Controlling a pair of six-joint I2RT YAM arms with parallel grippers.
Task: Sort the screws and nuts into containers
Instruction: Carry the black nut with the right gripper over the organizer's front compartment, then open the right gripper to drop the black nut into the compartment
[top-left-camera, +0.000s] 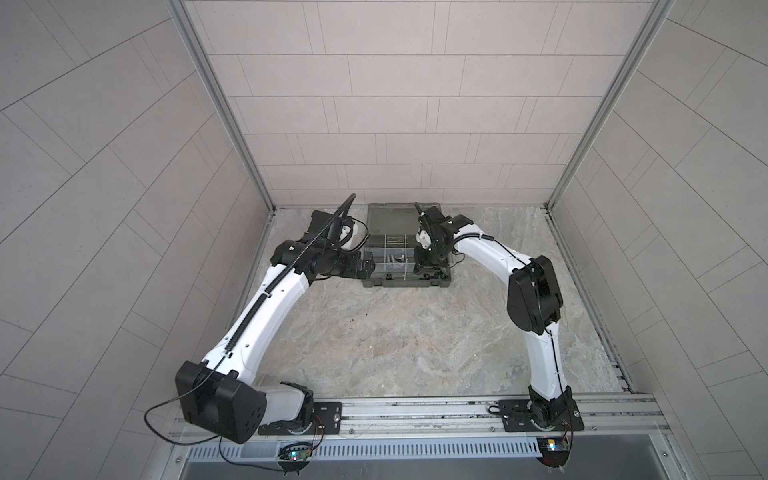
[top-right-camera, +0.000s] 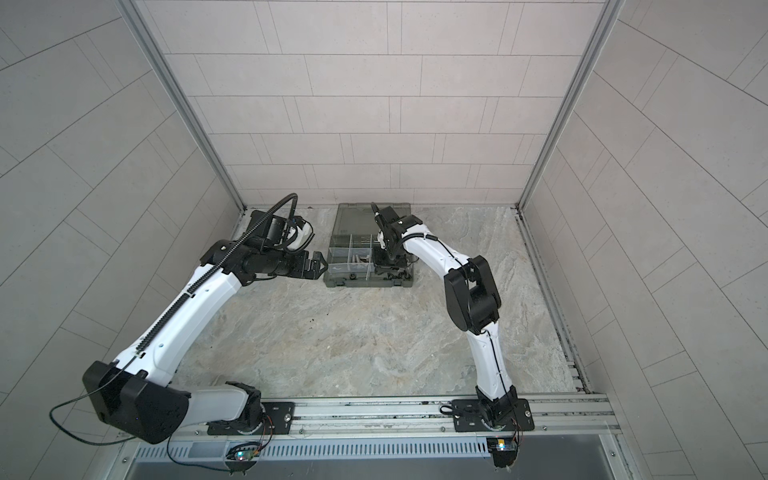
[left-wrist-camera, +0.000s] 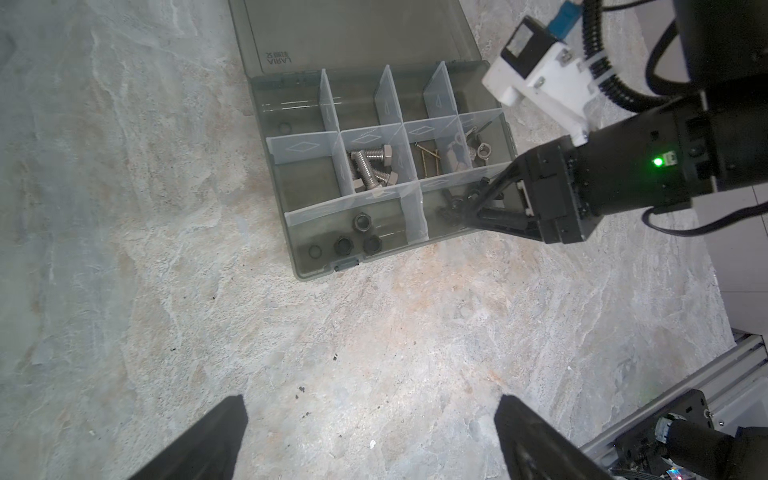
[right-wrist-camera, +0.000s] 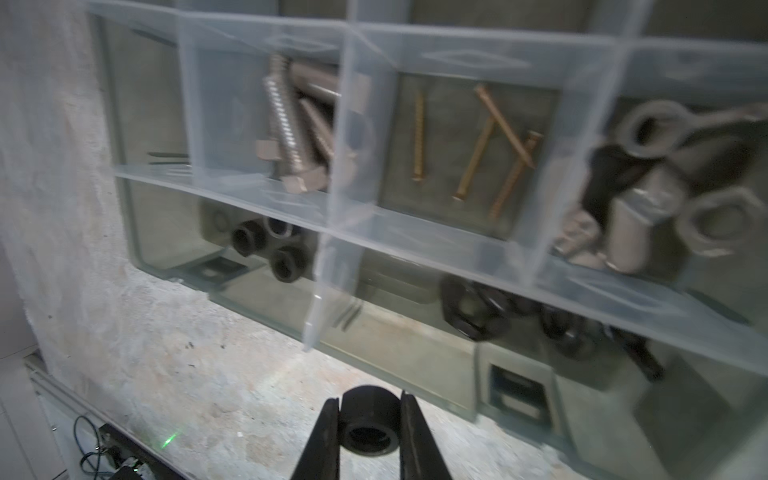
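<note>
The containers are compartments of a grey-green case (top-left-camera: 405, 284) (top-right-camera: 365, 284) (left-wrist-camera: 320, 270) at the table's back. Silver bolts (left-wrist-camera: 372, 168) (right-wrist-camera: 291, 124), thin brass screws (left-wrist-camera: 430, 160) (right-wrist-camera: 478, 145), silver nuts (left-wrist-camera: 469, 147) (right-wrist-camera: 665, 187) and black hex nuts (left-wrist-camera: 353, 241) (right-wrist-camera: 270, 249) lie in separate compartments. My right gripper (right-wrist-camera: 369, 398) (left-wrist-camera: 461, 212) (top-left-camera: 428, 270) is shut on a black nut (right-wrist-camera: 368, 415), low at the case's front right compartment, where more black nuts (right-wrist-camera: 473, 309) lie. My left gripper (left-wrist-camera: 371, 401) (top-right-camera: 322, 264) stands open and empty, just left of the case.
The case's lid (left-wrist-camera: 353, 33) (top-left-camera: 392, 218) lies open flat toward the back wall. Dark specks (left-wrist-camera: 301, 390) dot the marble table (top-left-camera: 415, 345). An aluminium rail (top-left-camera: 415, 409) with both arm bases runs along the front edge; tiled walls enclose three sides.
</note>
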